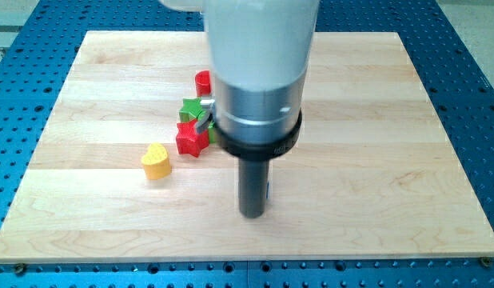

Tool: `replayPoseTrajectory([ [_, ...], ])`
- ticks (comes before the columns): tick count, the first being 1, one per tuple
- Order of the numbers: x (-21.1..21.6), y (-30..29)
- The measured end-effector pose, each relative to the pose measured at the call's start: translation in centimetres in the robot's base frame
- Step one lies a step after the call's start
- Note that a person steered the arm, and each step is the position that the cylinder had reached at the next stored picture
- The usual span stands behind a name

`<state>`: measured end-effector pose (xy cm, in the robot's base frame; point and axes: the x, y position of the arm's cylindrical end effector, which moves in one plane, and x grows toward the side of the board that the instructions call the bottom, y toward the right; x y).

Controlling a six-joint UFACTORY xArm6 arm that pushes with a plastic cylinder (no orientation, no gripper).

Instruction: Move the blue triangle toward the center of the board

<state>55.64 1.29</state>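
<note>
My tip [252, 214] rests on the wooden board [375, 160], below the middle of the view. A thin blue sliver [268, 192] shows at the rod's right edge; it seems to be the blue triangle, almost wholly hidden behind the rod and touching it or very close. The arm's wide grey body [259, 72] covers the board's middle.
A yellow heart [156, 161] lies left of my tip. A red star [192, 138], a green star [191, 108] and a red cylinder [202, 82] cluster up and to the left, beside the arm's body. A green edge [217, 138] peeks from behind the arm.
</note>
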Motion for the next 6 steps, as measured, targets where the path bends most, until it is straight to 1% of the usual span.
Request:
replayPoseTrajectory([
  [2,0.3,0.1],
  [3,-0.8,0.2],
  [4,-6.8,0.2],
  [5,-8.9,0.2],
  [6,-7.9,1.2],
])
